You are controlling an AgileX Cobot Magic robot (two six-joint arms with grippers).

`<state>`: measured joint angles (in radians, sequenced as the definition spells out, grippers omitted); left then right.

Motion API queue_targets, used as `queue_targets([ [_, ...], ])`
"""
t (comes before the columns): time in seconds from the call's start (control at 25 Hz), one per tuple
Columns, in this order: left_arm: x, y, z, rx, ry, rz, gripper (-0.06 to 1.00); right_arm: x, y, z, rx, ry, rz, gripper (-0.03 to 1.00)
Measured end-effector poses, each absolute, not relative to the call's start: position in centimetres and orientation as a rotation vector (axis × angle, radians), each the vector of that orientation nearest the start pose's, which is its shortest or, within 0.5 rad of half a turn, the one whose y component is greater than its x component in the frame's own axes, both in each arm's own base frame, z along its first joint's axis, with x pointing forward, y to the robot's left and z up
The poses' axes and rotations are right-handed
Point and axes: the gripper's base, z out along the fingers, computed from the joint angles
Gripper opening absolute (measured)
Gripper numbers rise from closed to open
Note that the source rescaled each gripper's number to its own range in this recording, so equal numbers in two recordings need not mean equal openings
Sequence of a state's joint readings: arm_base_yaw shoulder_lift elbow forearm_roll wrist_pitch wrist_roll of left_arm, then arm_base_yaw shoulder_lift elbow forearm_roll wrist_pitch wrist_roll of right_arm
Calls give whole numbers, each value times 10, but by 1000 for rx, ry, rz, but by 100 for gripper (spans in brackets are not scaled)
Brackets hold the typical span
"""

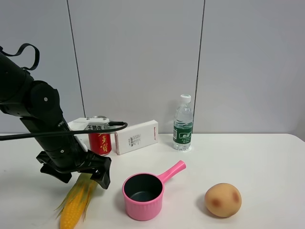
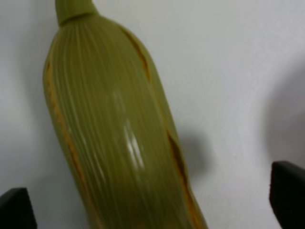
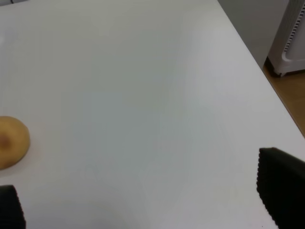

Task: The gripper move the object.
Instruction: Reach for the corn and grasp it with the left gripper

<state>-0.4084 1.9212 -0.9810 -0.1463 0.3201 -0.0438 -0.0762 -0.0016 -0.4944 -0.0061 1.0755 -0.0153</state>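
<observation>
The corn cob (image 1: 76, 202) lies on the white table at the front left, yellow kernels toward the front edge, green husk toward the arm. My left gripper (image 1: 81, 175) is low over the husk end, its black fingers spread either side of it. In the left wrist view the husk (image 2: 119, 129) fills the frame, and the fingertips (image 2: 288, 198) stand wide apart without touching it. My right gripper (image 3: 147, 200) is open and empty over bare table; it does not show in the exterior high view.
A pink pot (image 1: 143, 195) stands right of the corn, handle pointing back right. A tan potato (image 1: 223, 199) (image 3: 12, 142) lies further right. A red can (image 1: 100, 140), white carton (image 1: 137, 137) and water bottle (image 1: 183, 124) stand at the back.
</observation>
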Motion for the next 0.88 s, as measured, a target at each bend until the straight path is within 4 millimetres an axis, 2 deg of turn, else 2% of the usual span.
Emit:
queue_targets([
  [0.56,324,-143,93,377,2742,-181,100,-5,0,275,63,2063,-64,100],
  [0.64,324,-143,94,382,2737,-179,95,-5,0,275,63,2063,-64,100],
  [0.68,325,-143,94,384,2732,-178,85,-5,0,275,63,2063,-64,100],
  [0.76,325,-143,94,387,2731,-177,51,-5,0,275,63,2063,-64,100],
  [0.8,325,-143,94,387,2732,-176,19,-5,0,275,63,2063,-64,100],
  [0.84,325,-142,93,391,2733,-174,0,-5,0,275,63,2063,-64,100],
  [0.88,325,-143,94,393,2736,-173,1,-5,0,275,63,2063,-64,100],
])
